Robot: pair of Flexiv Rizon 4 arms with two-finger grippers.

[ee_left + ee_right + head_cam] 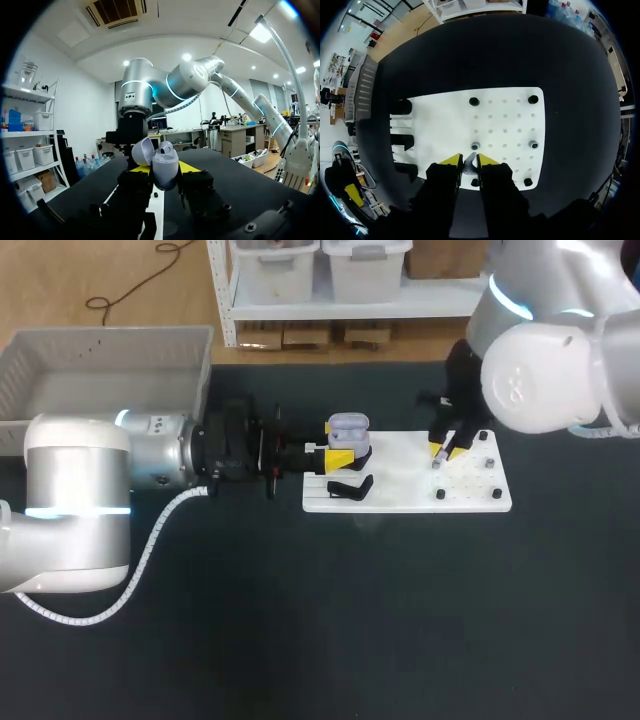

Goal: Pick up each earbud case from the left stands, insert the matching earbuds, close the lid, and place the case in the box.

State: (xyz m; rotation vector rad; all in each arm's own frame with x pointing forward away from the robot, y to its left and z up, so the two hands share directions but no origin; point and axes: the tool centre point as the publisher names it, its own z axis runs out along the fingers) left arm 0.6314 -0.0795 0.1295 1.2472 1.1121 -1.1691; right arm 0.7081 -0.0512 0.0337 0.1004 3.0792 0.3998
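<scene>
Left pincer is clamped on the earbud case, yellow tips on both sides. It holds the case just above the left end of the white board. The case lid is open and tilted back, with one earbud-like piece showing inside. A black stand sits on the board just beside the case. Right pincer is over the board's right part, near the dark pegs, fingers nearly together and gripping a small pale earbud. A grey box sits at the table's far left, well apart from the board.
</scene>
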